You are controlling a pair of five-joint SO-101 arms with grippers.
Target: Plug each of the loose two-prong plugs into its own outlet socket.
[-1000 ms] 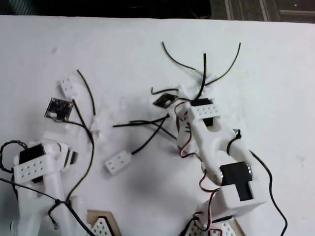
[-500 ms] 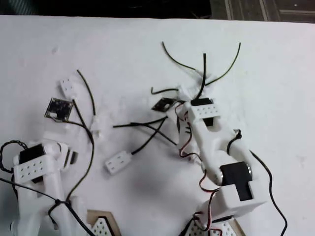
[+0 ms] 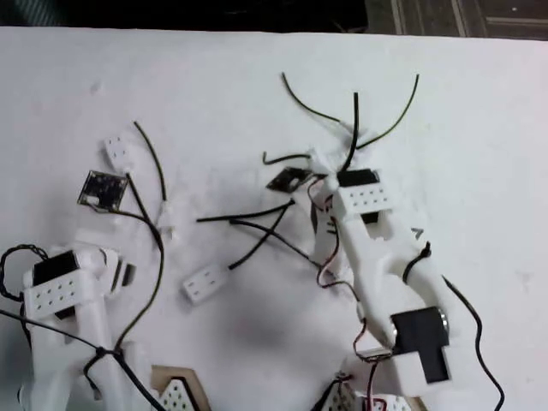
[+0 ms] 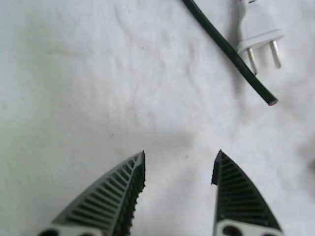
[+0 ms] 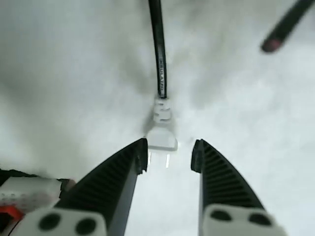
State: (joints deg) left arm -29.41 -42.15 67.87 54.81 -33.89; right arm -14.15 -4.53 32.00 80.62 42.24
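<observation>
A white two-prong plug [image 5: 160, 129] on a black cable [image 5: 157, 49] lies on the white table between the tips of my right gripper [image 5: 170, 143], which is open around it. In the high view this plug [image 3: 321, 159] sits just ahead of the right arm's wrist [image 3: 364, 199]. My left gripper [image 4: 181, 155] is open over bare table. Farther out lies another white plug [image 4: 258, 29], prongs showing, beside a dark cable [image 4: 221, 44]; in the high view this plug [image 3: 165, 216] is near the left arm [image 3: 60, 291]. One white socket block [image 3: 205, 282] lies centre-left, another [image 3: 120, 152] farther back.
Two small black square parts [image 3: 101, 190] [image 3: 289, 178] are mounted on the arms' wrists. Several loose dark cable ends [image 3: 257, 218] cross the middle, and more fan out behind the right arm [image 3: 385, 128]. The table's far side is open white surface.
The right arm has shifted a little to the right and toward the near edge. The loose cables in the middle have stayed put. The left arm has stayed still.
</observation>
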